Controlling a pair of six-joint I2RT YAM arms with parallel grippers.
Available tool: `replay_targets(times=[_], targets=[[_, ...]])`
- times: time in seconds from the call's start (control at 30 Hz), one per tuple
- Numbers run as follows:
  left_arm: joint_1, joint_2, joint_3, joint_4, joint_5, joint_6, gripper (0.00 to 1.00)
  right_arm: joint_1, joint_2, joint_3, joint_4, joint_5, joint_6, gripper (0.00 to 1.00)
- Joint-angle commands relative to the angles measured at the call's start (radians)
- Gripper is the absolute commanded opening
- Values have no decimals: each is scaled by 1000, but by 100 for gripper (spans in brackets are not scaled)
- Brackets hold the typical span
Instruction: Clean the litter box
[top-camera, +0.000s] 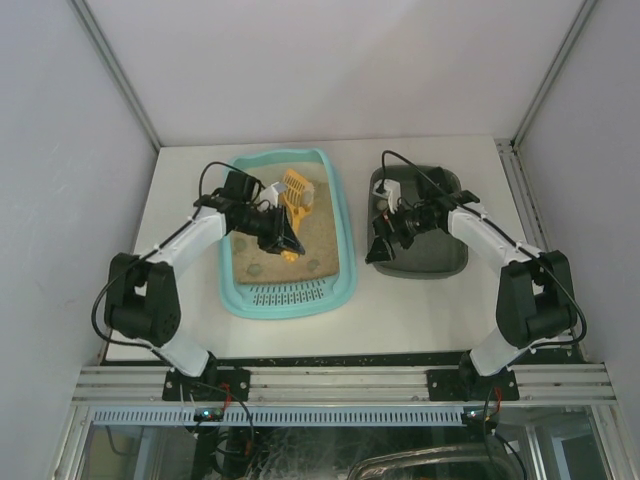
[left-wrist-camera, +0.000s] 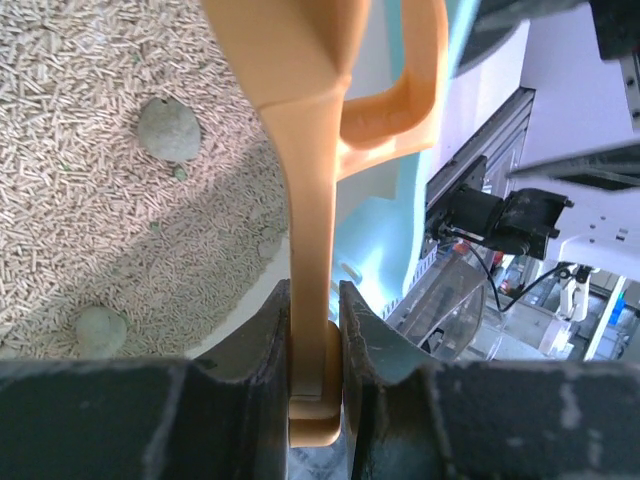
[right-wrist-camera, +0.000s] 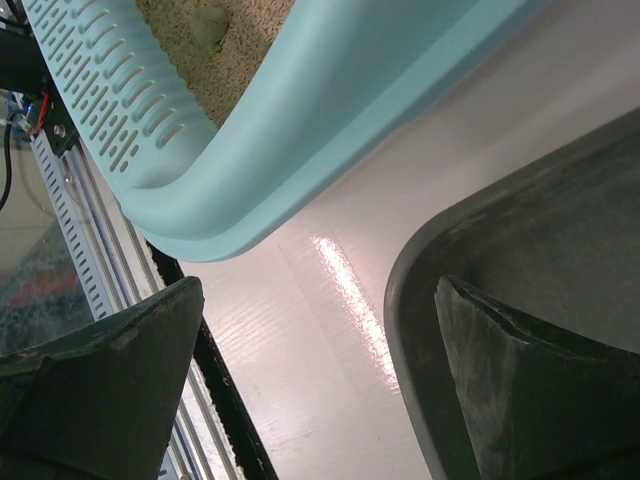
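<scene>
The left tool (top-camera: 283, 238) grips the handle of an orange slotted scoop (top-camera: 296, 190) above the litter box (top-camera: 346, 262), its two fingers (left-wrist-camera: 255, 350) pressed tight on either side of the narrow handle. The scoop's head points toward the far end of the box, over the tan litter (top-camera: 265, 262). The light turquoise box sits on the white table (top-camera: 400, 320) in front of the left arm, with its slotted grate (top-camera: 285, 293) at the near end. A dark grey tray (top-camera: 440, 262) lies beside it to the right, with a strip of bare table between the two. The left wrist view shows two grey-green lumps (left-wrist-camera: 167, 128) lying on the pellet litter to one side of the scoop handle, one in light and the other in the tool's shadow. The right tool (right-wrist-camera: 315, 390) hangs over the near left corner of the grey tray with its jaws spread wide and nothing between them. In its wrist view, one finger stands over the tray's rim and the other over the table's edge, with the litter box's rounded corner just beyond.
</scene>
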Motion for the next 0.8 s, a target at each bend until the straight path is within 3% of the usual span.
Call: replay_targets(times=[0.0,0.07,0.13,0.2,0.3,0.4,0.47,0.67,0.77], targets=[[4,-171,-99,134,50,-24,0,-36,-13,1,16,-59,14,100],[15,-240,-196,238,67,-61,0,-39,-19,1,13,-63,15,100],[37,-316,-363,504,143,-203,0,-39,-23,1,16,-61,19,100],[51,-400,-612,1000,183,-530,0,-38,-22,2,18,-57,21,100],[54,-469,-878,1722,46,-950,0,-35,-13,4,15,-48,21,100],[50,-375,-912,2146,98,-1190,0,-28,-6,9,10,-41,19,100],[48,-321,-858,2184,162,-1234,0,-22,-3,9,9,-32,17,100],[56,-376,-874,2181,132,-1172,0,-17,-5,9,8,0,9,100],[34,-338,-837,2181,190,-1175,0,-22,2,9,8,1,11,100]])
